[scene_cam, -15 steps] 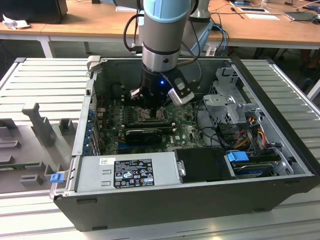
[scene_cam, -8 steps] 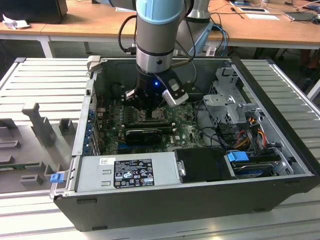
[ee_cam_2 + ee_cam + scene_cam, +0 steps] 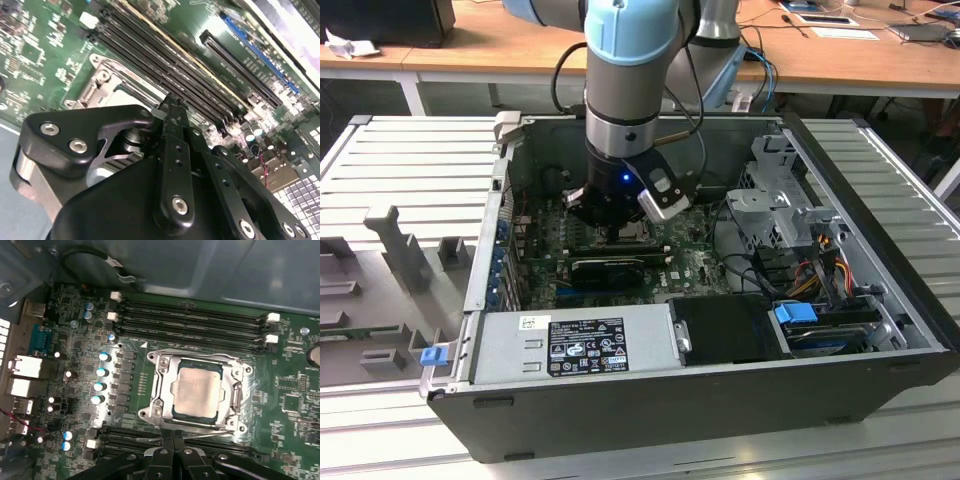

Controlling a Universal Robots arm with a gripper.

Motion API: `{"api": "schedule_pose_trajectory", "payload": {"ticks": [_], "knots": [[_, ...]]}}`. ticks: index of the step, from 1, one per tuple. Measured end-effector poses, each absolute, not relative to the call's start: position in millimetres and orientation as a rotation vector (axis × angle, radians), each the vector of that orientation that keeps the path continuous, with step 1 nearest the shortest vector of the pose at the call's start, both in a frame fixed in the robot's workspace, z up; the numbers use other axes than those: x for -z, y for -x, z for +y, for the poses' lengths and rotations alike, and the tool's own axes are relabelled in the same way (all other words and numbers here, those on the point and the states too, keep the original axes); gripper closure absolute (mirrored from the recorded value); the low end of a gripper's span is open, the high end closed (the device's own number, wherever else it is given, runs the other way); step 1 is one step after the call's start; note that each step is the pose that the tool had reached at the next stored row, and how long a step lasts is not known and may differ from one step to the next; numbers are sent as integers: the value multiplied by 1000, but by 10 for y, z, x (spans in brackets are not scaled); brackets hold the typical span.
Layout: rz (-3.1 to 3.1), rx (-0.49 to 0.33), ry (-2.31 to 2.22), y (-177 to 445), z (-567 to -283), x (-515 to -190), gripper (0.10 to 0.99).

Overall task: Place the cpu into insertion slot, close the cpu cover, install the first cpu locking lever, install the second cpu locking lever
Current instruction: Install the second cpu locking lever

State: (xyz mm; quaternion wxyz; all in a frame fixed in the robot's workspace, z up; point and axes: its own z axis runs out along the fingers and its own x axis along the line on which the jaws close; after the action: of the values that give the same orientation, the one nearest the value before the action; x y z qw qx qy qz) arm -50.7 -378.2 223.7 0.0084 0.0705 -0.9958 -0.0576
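The cpu (image 3: 196,392) lies flat in the insertion slot (image 3: 243,371), silver top face up. The cpu cover (image 3: 164,385), a silvery frame plate, lies down around the chip. One thin wire locking lever (image 3: 212,433) runs along the socket edge closest to my fingertips, and another lever (image 3: 238,399) runs along an adjoining side. My gripper (image 3: 172,436) is shut, its tips right at the first lever's edge of the socket, with nothing visibly held. In the second wrist view the gripper (image 3: 172,102) points at the socket corner (image 3: 102,80). In the exterior view the gripper (image 3: 620,228) hangs low over the motherboard.
Black memory slots (image 3: 195,320) flank the socket on two sides. Inside the open case (image 3: 470,300) sit a power supply (image 3: 575,345), a black expansion card (image 3: 610,268), a drive cage (image 3: 775,195) and loose cables (image 3: 820,262). Capacitors (image 3: 102,372) stand beside the socket.
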Motion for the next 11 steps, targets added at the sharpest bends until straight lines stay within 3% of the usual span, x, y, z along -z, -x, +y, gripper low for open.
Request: {"api": "schedule_pose_trajectory", "payload": {"ticks": [5, 11], "knots": [[-3110, 256, -222, 578, -3828, -2219, 980], [-3109, 288, -220, 606, -3876, -2170, 980]]}}
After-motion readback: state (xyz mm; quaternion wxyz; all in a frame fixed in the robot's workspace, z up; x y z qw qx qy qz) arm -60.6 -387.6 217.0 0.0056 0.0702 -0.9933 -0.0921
